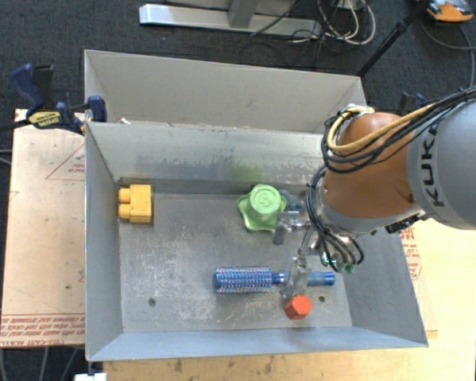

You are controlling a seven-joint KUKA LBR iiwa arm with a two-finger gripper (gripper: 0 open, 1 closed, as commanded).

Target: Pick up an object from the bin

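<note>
My gripper (290, 256) hangs below the orange cover at the right of the bin, open, with nothing between its fingers. One finger (298, 275) comes down by the handle of a blue hairbrush (245, 280), which lies flat near the front wall. The other finger (281, 228) stands next to a green round cup-like thing (261, 208). A small red piece (298, 307) lies just in front of the brush handle's end, close under the gripper.
A yellow toy block (135, 203) sits alone at the back left of the bin floor. The arm and its cables cover the bin's right side.
</note>
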